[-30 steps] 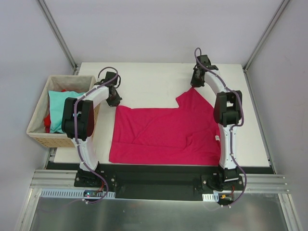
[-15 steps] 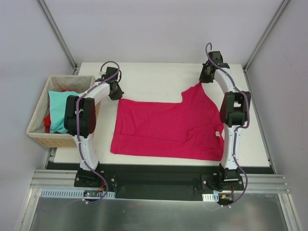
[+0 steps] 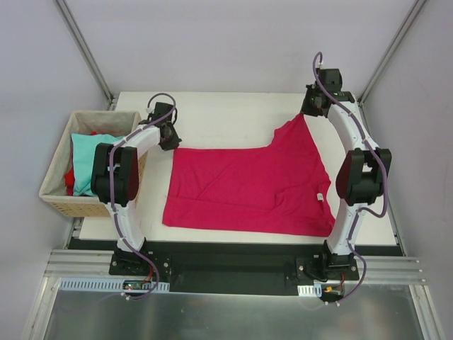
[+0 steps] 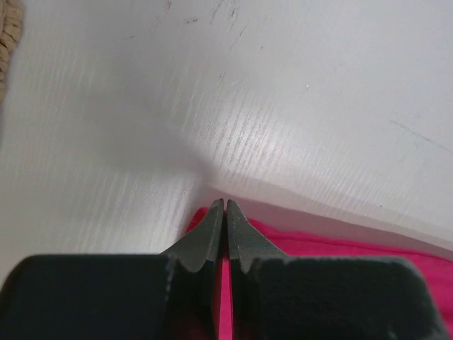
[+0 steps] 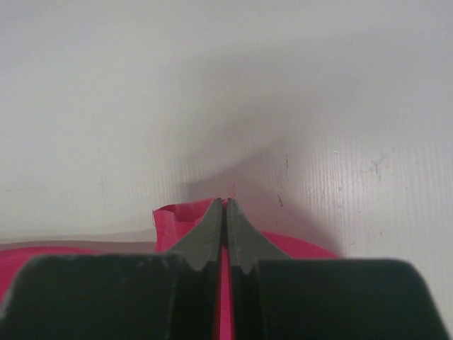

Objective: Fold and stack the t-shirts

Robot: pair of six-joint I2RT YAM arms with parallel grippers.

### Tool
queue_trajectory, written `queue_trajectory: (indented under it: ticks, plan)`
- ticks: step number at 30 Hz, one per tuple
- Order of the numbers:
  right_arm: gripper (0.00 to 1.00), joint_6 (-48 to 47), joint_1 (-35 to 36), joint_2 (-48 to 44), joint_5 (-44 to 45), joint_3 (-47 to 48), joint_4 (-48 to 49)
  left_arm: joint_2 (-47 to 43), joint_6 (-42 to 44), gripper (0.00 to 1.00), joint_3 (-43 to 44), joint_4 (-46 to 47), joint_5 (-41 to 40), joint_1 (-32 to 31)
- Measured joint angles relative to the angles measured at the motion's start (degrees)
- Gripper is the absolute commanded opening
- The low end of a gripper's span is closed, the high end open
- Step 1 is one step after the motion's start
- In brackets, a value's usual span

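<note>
Crimson-magenta soft cloth t-shirt lay spread flat on the white table, its far edge stretched between the two arms. Left gripper pinched the far-left corner, fingers pressed together on the cloth. Right gripper was likewise clamped on the peaked far-right corner. Light teal tee and red tee sat in the woven wicker basket, beside the table's left edge.

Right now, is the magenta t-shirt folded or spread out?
Spread out: the t-shirt lies mostly flat on the table, left gripper and right gripper pinching its far corners.
</note>
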Motion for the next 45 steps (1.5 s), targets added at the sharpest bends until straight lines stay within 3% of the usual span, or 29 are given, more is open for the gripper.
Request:
queue_trajectory:
  ticks: [28,45]
  plan:
    - [0.01,-3.8,-1.1,-18.1,0.5,-21.5,1.2,-9.1,4.1,0.00,-8.9,4.1,0.7,0.1]
    - [0.01,-4.6,-2.1,-28.5,3.0,-29.7,1.2,-14.6,4.9,0.00,-12.6,5.0,1.6,0.1]
